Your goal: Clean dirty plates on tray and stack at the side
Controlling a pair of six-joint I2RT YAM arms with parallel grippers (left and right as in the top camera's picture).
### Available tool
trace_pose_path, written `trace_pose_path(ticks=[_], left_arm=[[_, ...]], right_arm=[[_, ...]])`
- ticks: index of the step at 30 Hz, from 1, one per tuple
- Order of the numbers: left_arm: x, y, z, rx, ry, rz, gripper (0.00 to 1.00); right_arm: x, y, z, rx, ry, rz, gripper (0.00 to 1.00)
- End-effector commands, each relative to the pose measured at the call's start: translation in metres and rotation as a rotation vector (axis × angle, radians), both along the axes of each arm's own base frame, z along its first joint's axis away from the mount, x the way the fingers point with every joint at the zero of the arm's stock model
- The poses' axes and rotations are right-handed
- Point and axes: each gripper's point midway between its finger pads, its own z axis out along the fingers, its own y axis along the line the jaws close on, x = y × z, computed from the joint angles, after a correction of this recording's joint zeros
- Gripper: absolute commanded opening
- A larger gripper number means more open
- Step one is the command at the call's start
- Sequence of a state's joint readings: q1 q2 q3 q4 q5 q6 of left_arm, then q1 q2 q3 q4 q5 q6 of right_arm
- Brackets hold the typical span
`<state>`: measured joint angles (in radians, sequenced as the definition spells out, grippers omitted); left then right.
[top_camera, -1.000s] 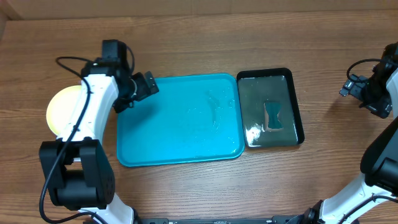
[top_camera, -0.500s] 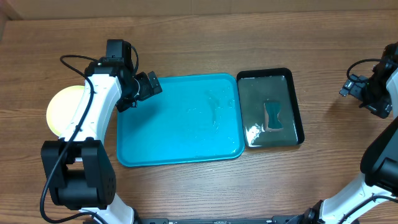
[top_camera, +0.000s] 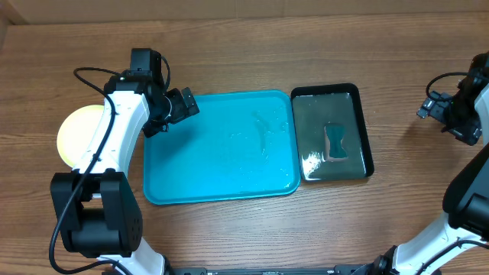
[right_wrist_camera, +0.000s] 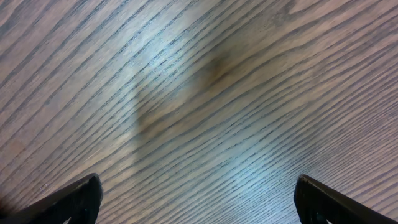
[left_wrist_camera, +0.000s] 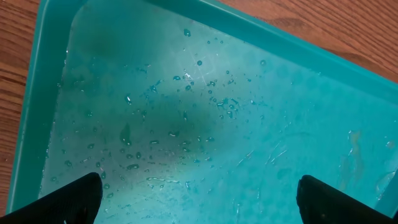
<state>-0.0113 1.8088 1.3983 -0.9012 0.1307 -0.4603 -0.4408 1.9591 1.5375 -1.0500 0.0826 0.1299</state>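
The turquoise tray (top_camera: 221, 164) lies mid-table, wet, with no plate on it. One pale yellow plate (top_camera: 75, 137) sits on the wood to the tray's left, partly covered by my left arm; I cannot tell if other plates lie beneath it. My left gripper (top_camera: 183, 105) hovers open over the tray's far left corner. In the left wrist view the tray floor (left_wrist_camera: 186, 106) shows scattered water drops, and the gripper (left_wrist_camera: 199, 199) holds nothing. My right gripper (top_camera: 429, 107) is open above bare wood at the far right, and the right wrist view shows it (right_wrist_camera: 199, 199) empty.
A smaller glossy black tray (top_camera: 365, 130) holding water and a teal sponge (top_camera: 335, 143) stands right against the turquoise tray's right side. The left arm's base (top_camera: 95, 214) is at the front left. The right arm (top_camera: 466, 198) runs along the right edge.
My left gripper has shifted slightly to the right over the tray's far left corner, then stayed still. The right arm has not moved.
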Motion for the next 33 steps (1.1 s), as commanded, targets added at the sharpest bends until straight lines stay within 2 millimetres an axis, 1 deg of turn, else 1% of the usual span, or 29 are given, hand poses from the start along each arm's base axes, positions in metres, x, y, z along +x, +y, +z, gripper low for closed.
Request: trace_pose_path(ticks=[1, 7, 9, 11, 14, 16, 19, 22, 23, 24, 25, 27, 28, 30, 33], left_arm=[[-0.001, 0.001, -0.002, 0.012, 0.003, -0.017, 1.0], [-0.001, 0.001, -0.002, 0.012, 0.003, -0.017, 1.0], [-0.001, 0.001, -0.002, 0.012, 0.003, -0.017, 1.0], [-0.001, 0.001, -0.002, 0.012, 0.003, -0.017, 1.0], [-0.001, 0.001, -0.002, 0.012, 0.003, -0.017, 1.0], [-0.001, 0.001, -0.002, 0.012, 0.003, -0.017, 1.0], [-0.001, 0.001, -0.002, 0.012, 0.004, -0.017, 1.0], [-0.001, 0.001, -0.002, 0.012, 0.003, -0.017, 1.0], [-0.001, 0.001, -0.002, 0.012, 0.004, -0.017, 1.0], [-0.001, 0.001, -0.002, 0.012, 0.003, -0.017, 1.0], [-0.001, 0.001, -0.002, 0.012, 0.004, -0.017, 1.0], [-0.001, 0.001, -0.002, 0.012, 0.004, -0.017, 1.0], [-0.001, 0.001, -0.002, 0.012, 0.003, -0.017, 1.0], [-0.001, 0.001, -0.002, 0.012, 0.003, -0.017, 1.0], [-0.001, 0.001, -0.002, 0.012, 0.003, -0.017, 1.0]], right_arm=[[0.006, -0.004, 0.015, -0.022, -0.04, -0.002, 1.0], [0.006, -0.004, 0.014, -0.021, -0.038, -0.002, 1.0], [0.006, -0.004, 0.016, -0.023, -0.043, 0.0, 1.0], [0.009, 0.0, 0.026, -0.034, -0.066, 0.01, 1.0], [0.017, 0.016, 0.052, -0.059, -0.127, 0.053, 1.0], [0.023, 0.034, 0.073, -0.076, -0.178, 0.099, 1.0], [0.031, 0.069, 0.107, -0.098, -0.262, 0.185, 1.0], [0.033, 0.108, 0.142, -0.112, -0.354, 0.279, 1.0], [0.032, 0.119, 0.151, -0.114, -0.378, 0.304, 1.0], [0.031, 0.134, 0.163, -0.116, -0.412, 0.34, 1.0], [0.029, 0.146, 0.171, -0.115, -0.435, 0.368, 1.0], [0.024, 0.176, 0.19, -0.11, -0.492, 0.443, 1.0], [0.019, 0.193, 0.201, -0.104, -0.523, 0.485, 1.0], [0.009, 0.221, 0.218, -0.092, -0.576, 0.556, 1.0], [-0.01, 0.25, 0.246, -0.076, -0.664, 0.635, 1.0]])
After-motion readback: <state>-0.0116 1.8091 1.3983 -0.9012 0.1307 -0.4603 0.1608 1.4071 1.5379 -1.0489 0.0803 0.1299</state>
